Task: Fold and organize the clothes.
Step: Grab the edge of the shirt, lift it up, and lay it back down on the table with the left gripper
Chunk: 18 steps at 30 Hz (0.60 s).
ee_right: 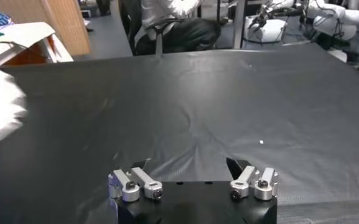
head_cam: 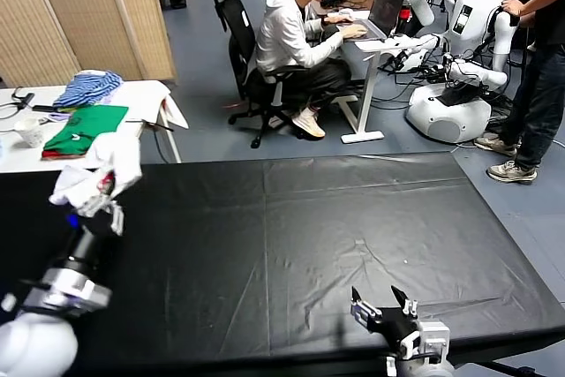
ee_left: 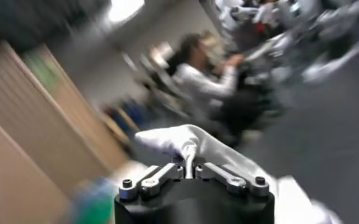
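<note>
At the frame's left edge my left gripper [head_cam: 99, 205] pinched the bunched white T-shirt [head_cam: 101, 172] aloft, my right gripper [head_cam: 385, 305] gaped idle; that thin fold could slip free.

The left arm reaches up and forward over the left edge of the black table [head_cam: 309, 245], its wrist raised well above the surface. The left gripper [head_cam: 99, 196] is pinched closed on the bunched white T-shirt [head_cam: 101, 169], which hangs lifted off the table. The right arm sits low at the near edge, towards the right corner. The right gripper [head_cam: 383, 299] points forward with its fingers [ee_right: 141, 165] spread wide, holding nothing.
</note>
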{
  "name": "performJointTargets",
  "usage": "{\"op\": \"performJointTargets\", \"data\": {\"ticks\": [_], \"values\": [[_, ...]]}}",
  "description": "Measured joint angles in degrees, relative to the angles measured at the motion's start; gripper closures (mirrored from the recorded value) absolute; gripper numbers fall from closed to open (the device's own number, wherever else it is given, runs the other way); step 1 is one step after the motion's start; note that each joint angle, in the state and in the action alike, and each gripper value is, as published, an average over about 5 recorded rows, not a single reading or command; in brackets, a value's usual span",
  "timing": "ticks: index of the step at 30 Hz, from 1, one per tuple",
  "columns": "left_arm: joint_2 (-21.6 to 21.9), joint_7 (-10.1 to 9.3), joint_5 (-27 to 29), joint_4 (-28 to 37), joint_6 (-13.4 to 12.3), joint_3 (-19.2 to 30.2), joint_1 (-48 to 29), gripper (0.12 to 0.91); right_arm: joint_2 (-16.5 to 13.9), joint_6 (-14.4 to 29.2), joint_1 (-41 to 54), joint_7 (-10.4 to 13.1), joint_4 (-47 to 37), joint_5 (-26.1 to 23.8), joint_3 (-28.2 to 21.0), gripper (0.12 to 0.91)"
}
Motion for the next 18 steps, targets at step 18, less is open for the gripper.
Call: {"op": "performJointTargets", "data": {"ticks": [18], "values": [[1.5,-3.29,-32.5,-2.4,20.9,16.8,-1.2,0.826,0.3,-0.4,0.1,0.6,0.2,0.2,0.2,0.118]]}}
